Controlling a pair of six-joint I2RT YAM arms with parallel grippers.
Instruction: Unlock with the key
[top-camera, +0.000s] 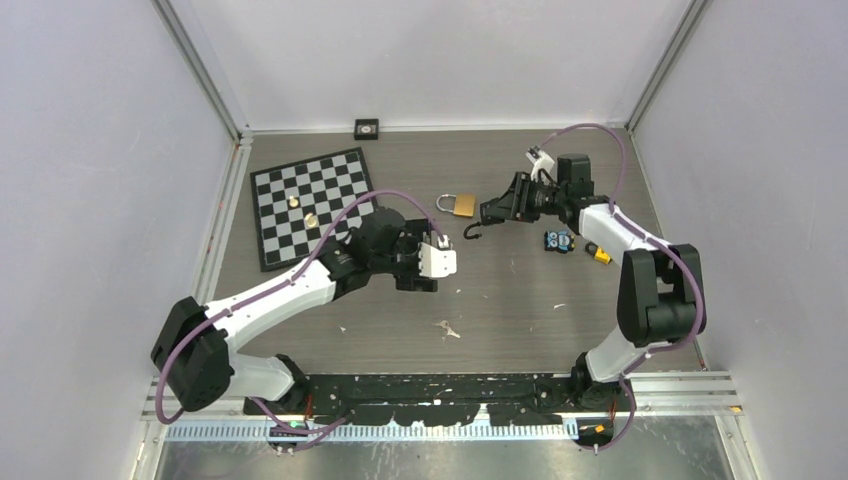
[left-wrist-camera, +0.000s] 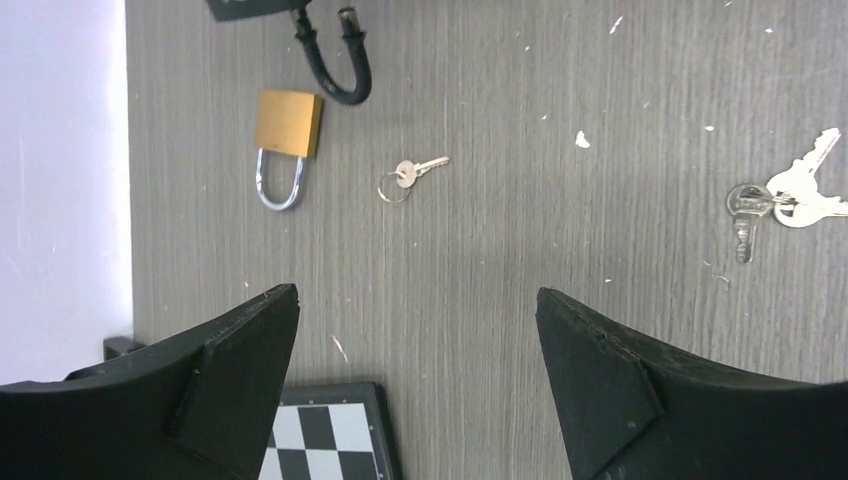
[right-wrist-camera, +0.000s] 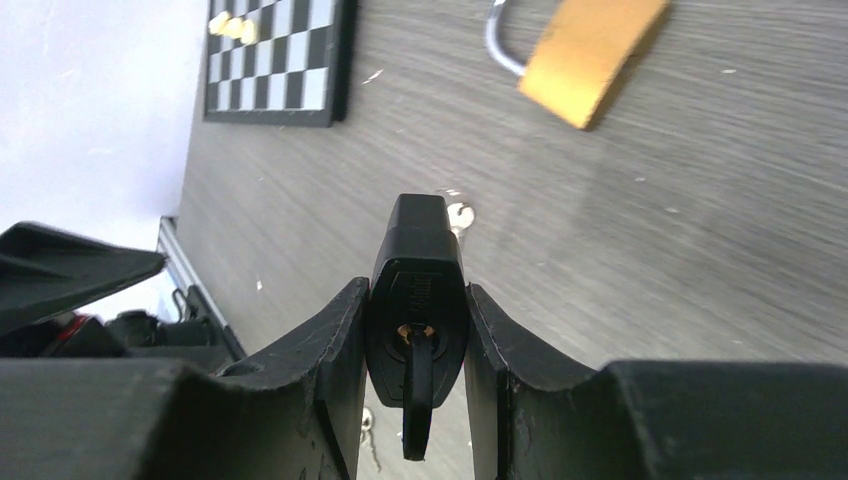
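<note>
My right gripper is shut on a black padlock and holds it above the table, with its shackle pointing toward the left arm. A black key sits in its keyhole, between the fingers. The shackle also shows at the top of the left wrist view. My left gripper is open and empty, hovering over the table short of the padlock. A small silver key on a ring lies on the table.
A brass padlock lies shut on the table, also in the wrist views. A chessboard with two brass pieces lies far left. A silver key bunch and coloured locks lie loose.
</note>
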